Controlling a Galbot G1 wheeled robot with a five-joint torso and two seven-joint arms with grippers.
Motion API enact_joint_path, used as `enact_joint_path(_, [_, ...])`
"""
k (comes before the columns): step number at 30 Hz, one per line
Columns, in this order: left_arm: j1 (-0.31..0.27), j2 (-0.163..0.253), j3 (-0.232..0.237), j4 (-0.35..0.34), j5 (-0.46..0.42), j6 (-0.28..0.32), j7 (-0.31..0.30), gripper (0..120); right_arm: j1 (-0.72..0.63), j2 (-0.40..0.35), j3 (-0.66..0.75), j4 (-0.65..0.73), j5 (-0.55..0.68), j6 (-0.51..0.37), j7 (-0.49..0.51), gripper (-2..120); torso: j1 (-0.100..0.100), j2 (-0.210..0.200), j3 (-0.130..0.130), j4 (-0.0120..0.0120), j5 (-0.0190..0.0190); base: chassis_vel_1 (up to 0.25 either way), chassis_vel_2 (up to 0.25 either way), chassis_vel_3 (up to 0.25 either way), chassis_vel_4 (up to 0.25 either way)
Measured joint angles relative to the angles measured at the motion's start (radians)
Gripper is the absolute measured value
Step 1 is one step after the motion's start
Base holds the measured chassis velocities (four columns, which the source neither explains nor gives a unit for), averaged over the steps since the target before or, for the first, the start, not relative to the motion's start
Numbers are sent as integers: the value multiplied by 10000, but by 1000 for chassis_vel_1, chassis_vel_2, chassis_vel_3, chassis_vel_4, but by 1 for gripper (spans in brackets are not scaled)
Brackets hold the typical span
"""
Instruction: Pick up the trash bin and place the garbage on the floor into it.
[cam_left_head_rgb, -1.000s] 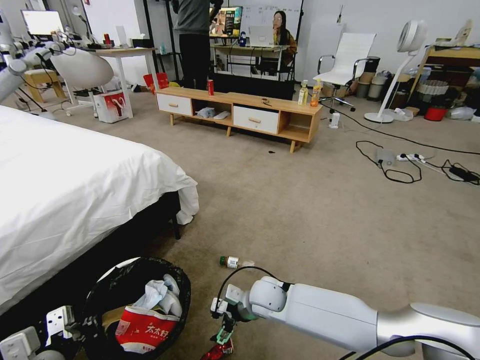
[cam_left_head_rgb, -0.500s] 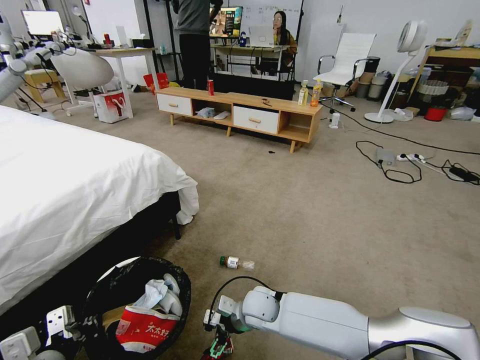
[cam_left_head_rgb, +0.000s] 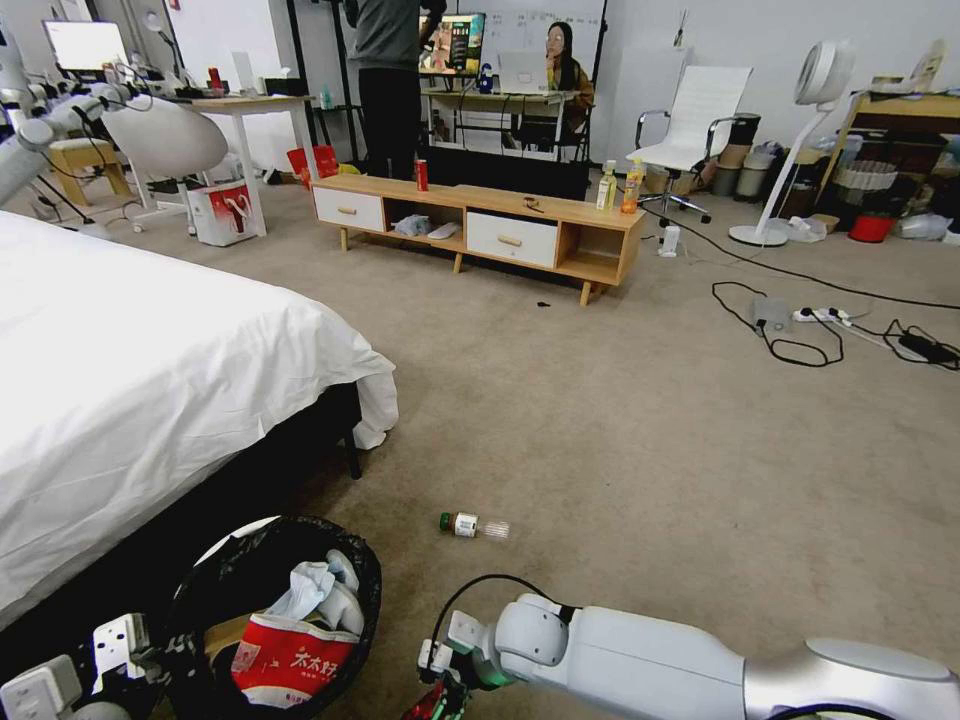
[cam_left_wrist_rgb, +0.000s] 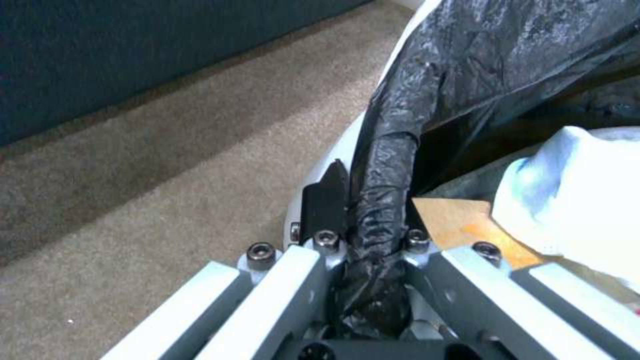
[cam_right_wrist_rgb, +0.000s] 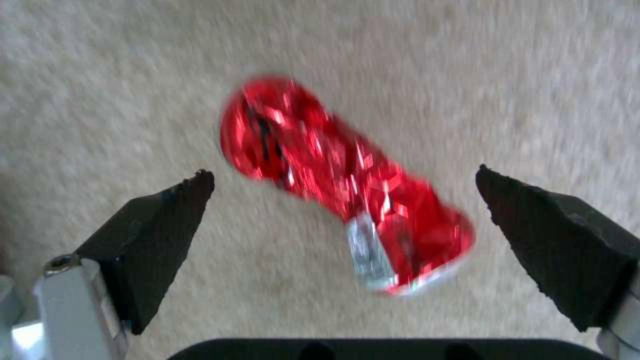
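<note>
Right wrist view: the right gripper hung over the floor with its two dark fingers spread wide, the crushed red piece lying on the carpet between them, touched by neither.
Left wrist view: the left gripper was clamped on the rim of the trash bin, black bag pinched between its fingers; a brown paper bag and a white tissue lay inside.
Head view, nearest: the bin sat at the lower left beside the bed, a red-and-white snack packet in it with the tissues.
Head view, a little farther: a small clear green-capped bottle lay on its side on the carpet, apart from the bin.
Head view, far: a low wooden cabinet stood across the room.
</note>
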Motion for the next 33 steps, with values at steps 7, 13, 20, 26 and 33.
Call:
enact_joint_path(7, [-4, -22, 39, 37, 25, 0, -1, 1, -154, -8, 150, -397, -152, 228, -3, 100, 0, -3, 1, 2, 0, 0, 0, 0, 0])
enact_joint_path(13, [35, -49, 28, 35, 34, 0, 2, 1, -45, 191, 170, -856, -212, 478, -10, 100, 0, -3, 1, 0, 0, 0, 0, 0, 0])
enact_joint_path(20, [27, -108, 35, 37, 93, 0, 41, 1, 40, 355, 198, -1203, -260, 679, -25, 100, 0, -3, 1, 0, -1, 0, 0, 0, 0])
enact_joint_path(26, [11, -124, 41, 36, 104, 0, 45, 1, -25, 424, 180, -1320, -257, 810, -27, 100, 0, -3, 2, 0, -1, 0, 0, 0, 0])
enact_joint_path(33, [42, -116, 31, 12, 110, 0, 47, 1, -99, 579, 80, -1520, -218, 1053, -41, 100, 0, -3, 1, 0, -1, 0, 0, 0, 0])
